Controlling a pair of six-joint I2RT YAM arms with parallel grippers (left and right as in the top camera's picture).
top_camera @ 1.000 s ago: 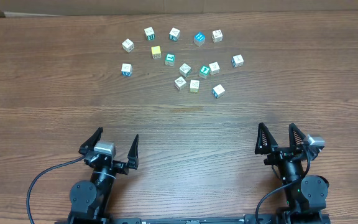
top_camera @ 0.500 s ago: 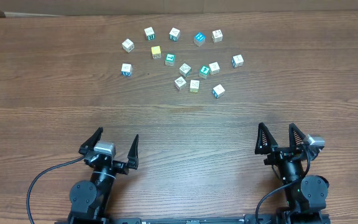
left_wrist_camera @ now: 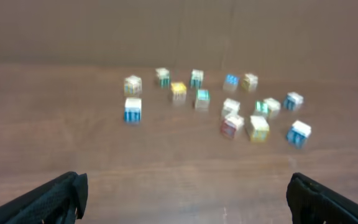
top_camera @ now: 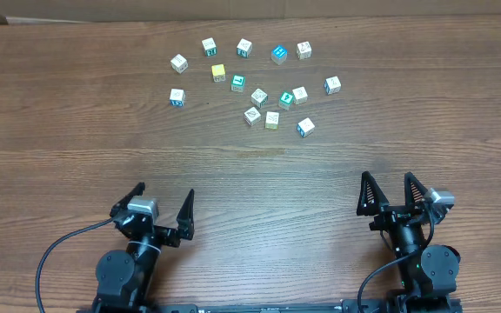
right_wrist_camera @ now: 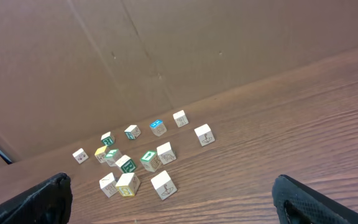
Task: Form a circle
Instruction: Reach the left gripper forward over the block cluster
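Fifteen printed cubes (top_camera: 259, 97) are sitting in a loose scatter on the far half of the wooden table (top_camera: 59, 130), slightly right of its middle and well apart from both arms. They are not making a ring. Five are strung along the far edge of the group, among them a blue-topped cube (top_camera: 278, 54), while a yellow cube (top_camera: 218, 72) and several others are crowding the middle, some just beside one another. A cube with a blue face (top_camera: 177, 96) is lying alone on the left side of the group, and the nearest cube (top_camera: 305, 127) is marking its near right corner. The left gripper (top_camera: 163, 189) is pointing toward the cubes from the near left part of the table, its jaws spread wide with nothing between them. The right gripper (top_camera: 386, 176) is doing the same at the near right, also wide apart and empty. Neither is touching a cube. In the left wrist view, which is coming through blurred, the two dark fingers (left_wrist_camera: 55, 199) are showing at the bottom corners with the whole scatter ahead of them. The right wrist view is showing its own fingers (right_wrist_camera: 42, 199) at the bottom corners too, the cubes ahead and to the left, and a brown cardboard wall (right_wrist_camera: 166, 50) standing behind the table. A black cable (top_camera: 59, 252) is looping out from the camera on the left gripper.
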